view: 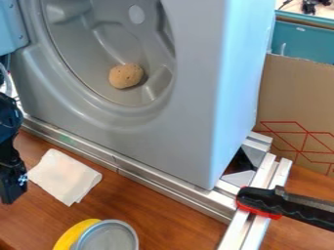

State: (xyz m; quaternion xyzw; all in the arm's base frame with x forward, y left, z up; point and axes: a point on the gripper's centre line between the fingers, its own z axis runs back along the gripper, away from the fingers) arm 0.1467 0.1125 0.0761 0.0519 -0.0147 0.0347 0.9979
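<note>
A white folded cloth point(64, 177) lies flat on the brown wooden worktop point(159, 217), on the near side of the long silver metal rail point(150, 178). Its long way runs about the same way as the rail, slanting down to the right. The black gripper point(9, 194) hangs just left of the cloth, by its left corner, so the cloth sits to its right. I can't tell if the gripper's two sides are apart or together.
</note>
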